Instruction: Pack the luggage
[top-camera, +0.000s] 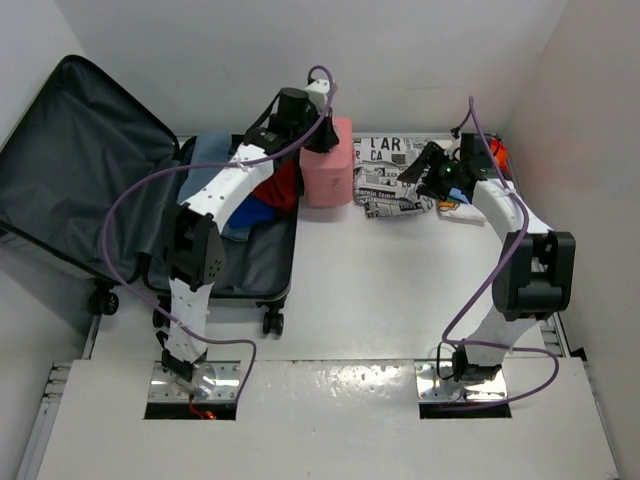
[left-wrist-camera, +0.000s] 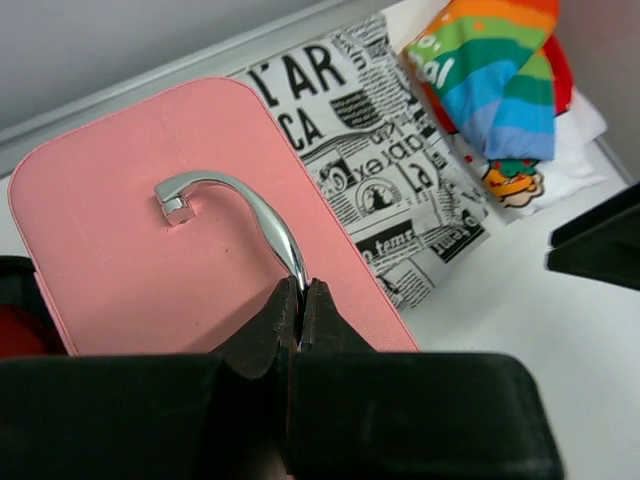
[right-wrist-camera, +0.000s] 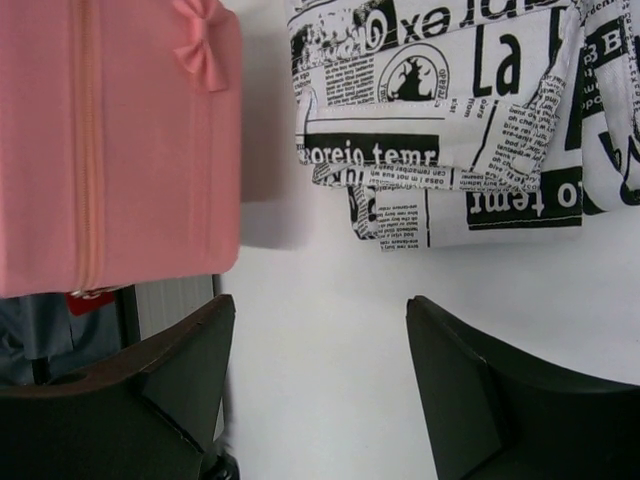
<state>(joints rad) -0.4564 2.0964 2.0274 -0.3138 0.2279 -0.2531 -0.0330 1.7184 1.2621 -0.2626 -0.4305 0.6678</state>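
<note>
The luggage (top-camera: 70, 165) lies open at the left, its black-lined lid leaning on the wall and its lower half holding blue and red clothes (top-camera: 268, 200). A small pink box case (top-camera: 328, 165) stands just right of it. My left gripper (left-wrist-camera: 300, 290) is above this case (left-wrist-camera: 130, 230), shut on its curved metal handle (left-wrist-camera: 255, 205). My right gripper (right-wrist-camera: 320, 310) is open over a folded newspaper-print cloth (right-wrist-camera: 450, 100). Nothing is between its fingers.
The newspaper-print cloth (top-camera: 390, 175) lies at the back middle. A rainbow-striped garment (left-wrist-camera: 500, 70) and white clothing lie at the back right, near the wall. A strip of the luggage's ribbed grey shell (right-wrist-camera: 175, 300) shows below the pink case. Purple cables loop over both arms.
</note>
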